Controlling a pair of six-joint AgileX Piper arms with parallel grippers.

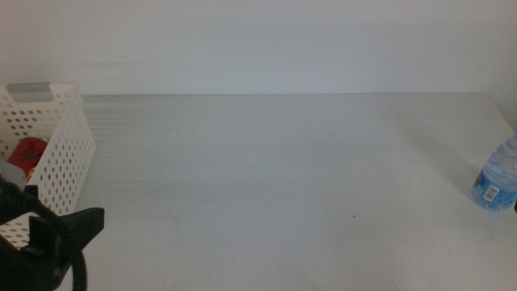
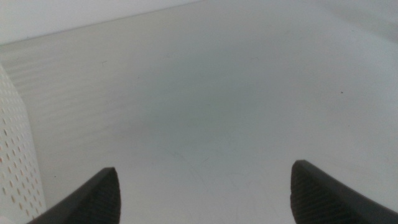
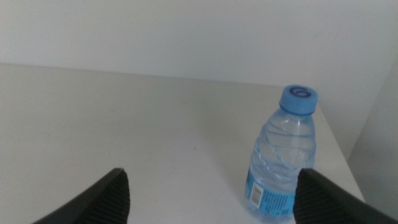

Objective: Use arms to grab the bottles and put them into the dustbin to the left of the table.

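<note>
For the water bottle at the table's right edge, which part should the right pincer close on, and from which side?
Probably the ribbed clear body between the blue cap and the blue label. The water bottle stands upright near the table edge, so a level approach from the front, as the right wrist view faces it, suits. The right pincer is open and wider than the bottle, which sits off to one side of its gap.

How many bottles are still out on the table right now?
1: the water bottle with the blue cap stands upright near the table's right edge, ahead of the open right gripper. Something red shows inside the dustbin; more may be hidden there.
</note>
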